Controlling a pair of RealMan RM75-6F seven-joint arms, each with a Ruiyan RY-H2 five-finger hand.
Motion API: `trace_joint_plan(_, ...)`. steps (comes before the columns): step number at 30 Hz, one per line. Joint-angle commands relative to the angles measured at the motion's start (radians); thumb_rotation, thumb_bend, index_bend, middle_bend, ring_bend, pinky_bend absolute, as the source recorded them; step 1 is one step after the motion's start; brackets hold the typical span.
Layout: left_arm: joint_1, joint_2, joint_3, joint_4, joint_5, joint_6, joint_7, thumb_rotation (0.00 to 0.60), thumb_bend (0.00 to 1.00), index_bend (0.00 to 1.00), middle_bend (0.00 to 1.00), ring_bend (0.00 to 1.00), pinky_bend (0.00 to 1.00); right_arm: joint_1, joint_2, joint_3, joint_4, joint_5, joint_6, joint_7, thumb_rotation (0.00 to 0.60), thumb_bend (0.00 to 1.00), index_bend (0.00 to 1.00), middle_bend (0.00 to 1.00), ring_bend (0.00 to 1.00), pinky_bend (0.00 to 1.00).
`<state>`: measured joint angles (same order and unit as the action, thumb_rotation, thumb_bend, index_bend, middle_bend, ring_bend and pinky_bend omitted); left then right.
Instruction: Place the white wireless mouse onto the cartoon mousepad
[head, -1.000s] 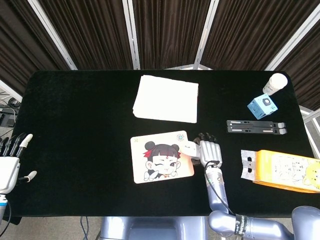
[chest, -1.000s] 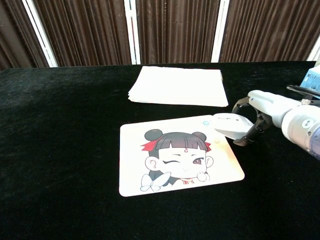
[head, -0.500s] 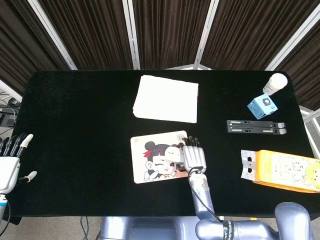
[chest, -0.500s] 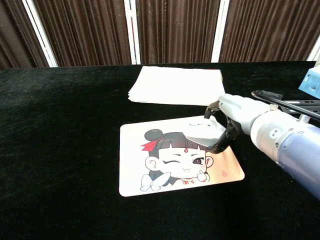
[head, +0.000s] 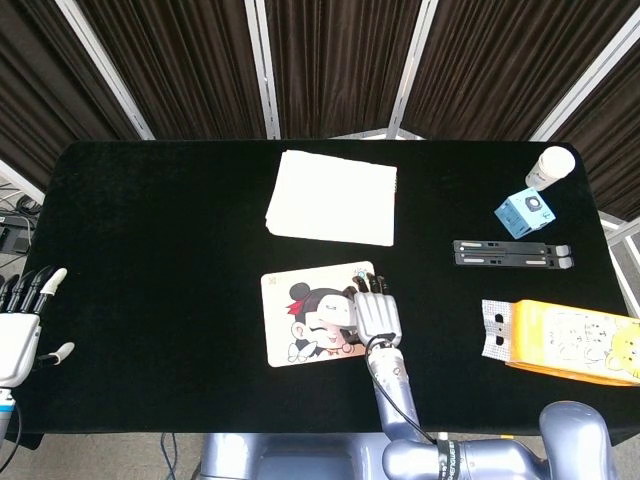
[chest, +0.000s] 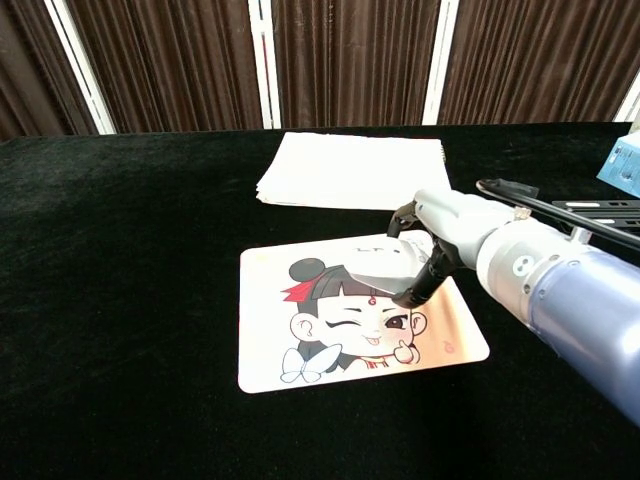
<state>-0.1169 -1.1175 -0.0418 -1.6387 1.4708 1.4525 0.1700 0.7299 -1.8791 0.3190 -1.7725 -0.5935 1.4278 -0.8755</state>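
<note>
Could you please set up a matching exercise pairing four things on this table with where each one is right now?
Things:
1. white mouse
2. stack of white paper
3. orange snack bag
4. blue cube

Places:
A. far right corner, beside a white bottle
B. behind the cartoon mousepad
C. near right edge of the table
D. held over the mousepad by the right robot hand

Pairs: 1-D, 2-B, 3-C, 4-A

Glossy silver-blue right arm, round smooth shells; right robot hand (head: 374, 316) silver-grey, dark finger segments. Left robot hand (head: 20, 325) white palm, black fingers, white tips.
</note>
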Motion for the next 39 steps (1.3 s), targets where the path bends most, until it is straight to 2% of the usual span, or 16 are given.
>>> trace_joint_plan(1,0.0,0.0,0.001,-0.001,0.0,0.0,0.0,0.6,0.0,0.0,0.0,0.0,0.0,0.004,-0.012,0.014,0.001,0.021,0.008,-0.005,0.6,0.31,0.49,0.14,0.0,0.0)
trace_joint_plan(6,-0.001,0.001,0.001,-0.002,0.0,-0.001,0.001,0.6,0.0,0.0,0.0,0.0,0.0,0.02,-0.036,0.056,-0.007,0.068,0.031,-0.022,0.6,0.3,0.49,0.14,0.0,0.0)
trace_joint_plan(12,-0.001,0.002,0.002,-0.001,0.001,-0.003,-0.002,0.6,0.0,0.0,0.0,0.0,0.0,0.049,-0.078,0.074,0.004,0.08,0.072,-0.057,0.6,0.3,0.49,0.14,0.0,0.0)
trace_joint_plan(18,-0.002,0.004,0.004,0.001,0.004,-0.004,-0.007,0.6,0.0,0.0,0.0,0.0,0.0,0.057,-0.114,0.051,0.042,0.055,0.069,-0.042,0.6,0.3,0.49,0.14,0.0,0.0)
trace_joint_plan(27,-0.003,0.005,0.003,0.0,0.003,-0.006,-0.005,0.6,0.0,0.0,0.0,0.0,0.0,0.045,-0.116,0.035,0.082,0.008,0.038,0.004,0.6,0.3,0.49,0.14,0.0,0.0)
trace_joint_plan(39,-0.003,0.004,0.003,-0.003,0.001,-0.005,0.004,0.6,0.0,0.0,0.0,0.0,0.0,0.028,-0.122,0.028,0.099,0.033,0.018,0.001,0.6,0.28,0.49,0.14,0.0,0.0)
